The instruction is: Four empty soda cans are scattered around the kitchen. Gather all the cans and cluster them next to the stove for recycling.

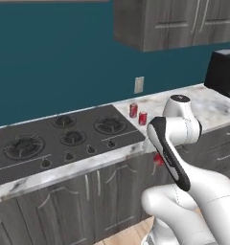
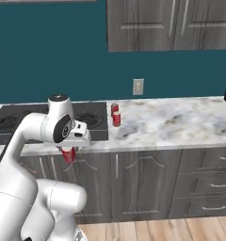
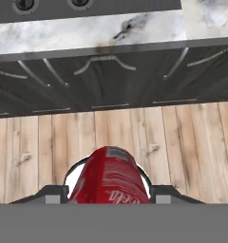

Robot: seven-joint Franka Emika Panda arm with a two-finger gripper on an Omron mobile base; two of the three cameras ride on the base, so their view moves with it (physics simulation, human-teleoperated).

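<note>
Fingers [image 3: 109, 198] clamped on a soda can [image 3: 110, 178], held below the surface [image 2: 171, 120] edge, front of the stove [image 1: 64, 136]. Two cans [image 1: 138, 114] stand just right of the stove: target lies up and right.

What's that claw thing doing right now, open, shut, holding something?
Gripper: shut on a red soda can, held out in front of the lower cabinets.
</note>
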